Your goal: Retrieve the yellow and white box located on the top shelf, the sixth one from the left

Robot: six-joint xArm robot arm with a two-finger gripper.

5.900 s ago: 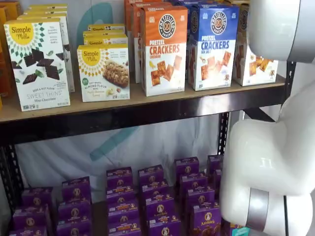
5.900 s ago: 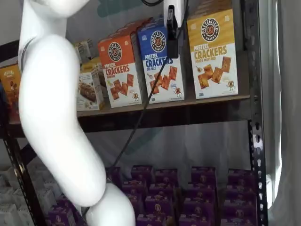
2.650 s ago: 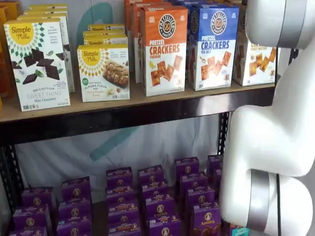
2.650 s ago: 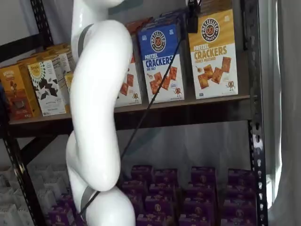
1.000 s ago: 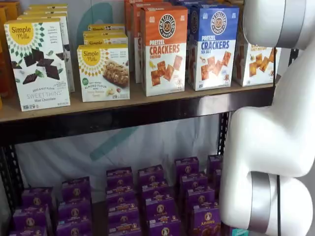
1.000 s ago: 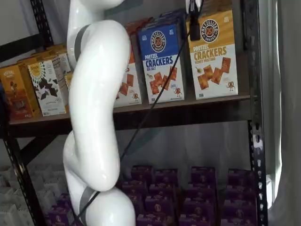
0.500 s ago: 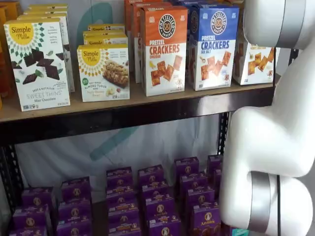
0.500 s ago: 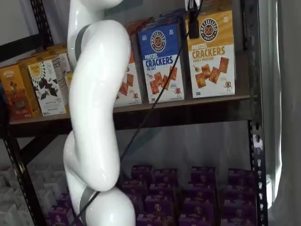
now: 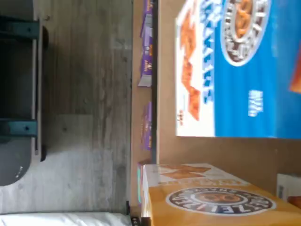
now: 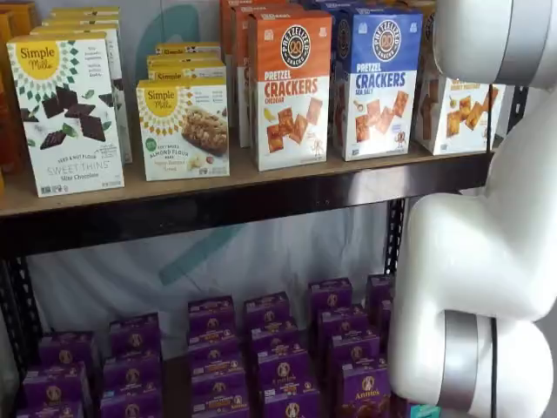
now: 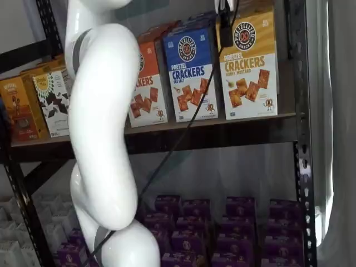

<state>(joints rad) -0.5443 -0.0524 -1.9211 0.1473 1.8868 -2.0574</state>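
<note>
The yellow and white box (image 11: 247,67) stands at the right end of the top shelf (image 11: 222,127), tilted a little and pulled forward of the blue carton (image 11: 192,72). In a shelf view only its white lower part (image 10: 457,113) shows beside the arm. My gripper (image 11: 226,34) hangs from the view's top edge. One black finger (image 11: 225,26) lies against the box's upper left corner, and the other is hidden behind the box. The wrist view shows the box's yellow front (image 9: 221,202) close up, next to the blue carton (image 9: 235,70).
An orange cheddar carton (image 10: 290,87) and white Simple Mills boxes (image 10: 183,126) stand further left on the shelf. Purple boxes (image 10: 270,348) fill the lower level. My white arm (image 11: 105,128) crosses both shelf views. A black upright (image 11: 300,111) stands right of the box.
The yellow and white box has come forward and tilted, moving together with the black finger. The arm has swung a little to the left in a shelf view.
</note>
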